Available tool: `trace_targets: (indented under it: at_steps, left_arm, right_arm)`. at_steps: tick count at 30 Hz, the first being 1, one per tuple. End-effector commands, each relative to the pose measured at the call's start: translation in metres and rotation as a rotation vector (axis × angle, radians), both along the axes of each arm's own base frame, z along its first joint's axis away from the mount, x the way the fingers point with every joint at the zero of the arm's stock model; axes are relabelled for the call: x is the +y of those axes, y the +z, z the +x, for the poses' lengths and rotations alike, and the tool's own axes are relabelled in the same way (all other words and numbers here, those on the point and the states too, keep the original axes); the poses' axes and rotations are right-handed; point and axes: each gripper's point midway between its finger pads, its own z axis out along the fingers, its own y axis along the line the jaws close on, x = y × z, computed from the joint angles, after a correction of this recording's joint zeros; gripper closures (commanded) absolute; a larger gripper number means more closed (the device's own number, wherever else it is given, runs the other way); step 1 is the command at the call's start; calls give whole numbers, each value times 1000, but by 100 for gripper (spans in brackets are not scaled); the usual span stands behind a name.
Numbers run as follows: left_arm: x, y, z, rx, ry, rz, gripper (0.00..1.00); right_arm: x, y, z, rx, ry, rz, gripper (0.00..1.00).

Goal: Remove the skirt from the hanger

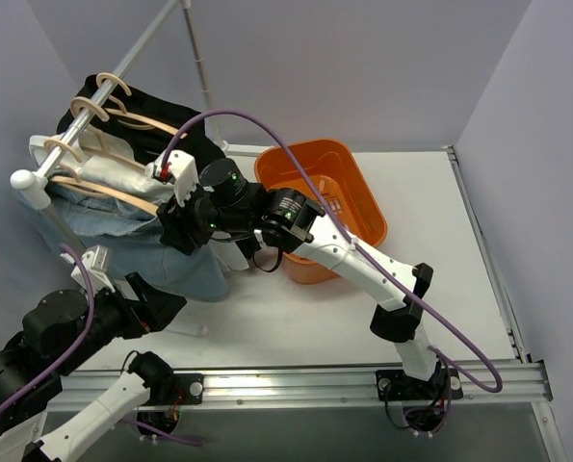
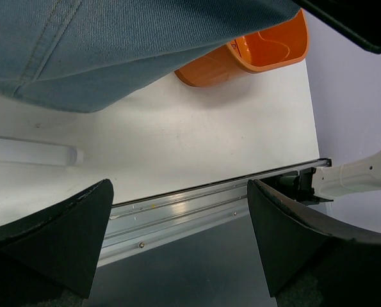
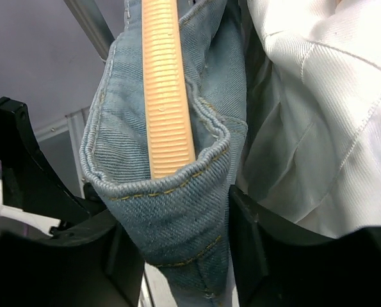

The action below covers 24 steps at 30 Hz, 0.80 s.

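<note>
Top external: white table [image 1: 267, 318] set in a corner of plain lavender-grey walls [image 1: 344, 67], with a metal rail [image 1: 344, 380] along the near edge. Orange basket [image 1: 368, 207] sits on the far middle of the table. Rack pole [image 1: 142, 48] slants across the far left and carries wooden hangers with a black garment [image 1: 161, 111], a white garment [image 1: 103, 173] and the denim skirt [image 1: 170, 265] nearest. The skirt's hem hangs above the table. Right arm reaches left across the table, and the right gripper [image 1: 175, 223] is at the skirt's right end, by its hanger [image 1: 113, 192]. Left gripper [image 1: 166, 303] is raised at near left, just beside the hem.

Left wrist: left gripper [image 2: 177, 192] fingers are spread wide with nothing between them, over bare white table and the rail. Skirt hem hangs above at far left and the basket is far right. A pale cylinder [image 2: 30, 153] lies on the table at left.

Right wrist: right gripper [image 3: 177, 256] is pinching the skirt's waistband corner, with a black finger against the denim on each side. The ribbed peach hanger end sits inside that fold. White garment is touching on the right, and the pole and grey wall are behind.
</note>
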Motion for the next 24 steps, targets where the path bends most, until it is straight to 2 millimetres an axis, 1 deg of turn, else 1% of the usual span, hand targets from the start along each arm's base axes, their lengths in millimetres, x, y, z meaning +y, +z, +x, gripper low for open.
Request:
trace_targets:
  at_steps: [1,5,6,7,8,9,10,11,12,16,22,24]
  left_arm:
    - [-3,2,-2,-5,-14,-23,5]
    - [-2,0,-5,-1,-10,-35,5]
    - [-2,0,-5,0,-11,-40,5]
    - [-3,0,-5,-2,-13,-45,3]
    - [-6,2,-4,-11,-22,-58,1]
    - [-9,4,-5,-13,-38,-68,0]
    - [-11,4,-4,-12,-44,-75,5]
    - [-14,5,-3,-11,-49,-84,5]
    - [-17,5,-3,-4,-59,-85,5]
    - [-26,8,-3,8,-104,-75,5]
    - [-28,8,2,9,-120,-33,5]
    - [-32,9,-2,11,-151,-39,5]
  right_arm:
    - [7,28,-3,-34,25,85,60]
    - [6,31,-4,-43,31,94,70]
    - [5,32,-3,-51,30,92,76]
    - [5,33,-3,-55,30,92,78]
    - [4,34,-4,-61,38,94,84]
    - [4,38,-4,-76,44,102,88]
    - [4,40,-4,-81,43,109,92]
    - [1,47,-5,-91,40,124,97]
    - [1,48,-4,-103,42,133,100]
    - [1,59,-4,-128,45,161,100]
    - [3,73,-7,-152,68,211,100]
    - [4,78,-5,-185,67,222,100]
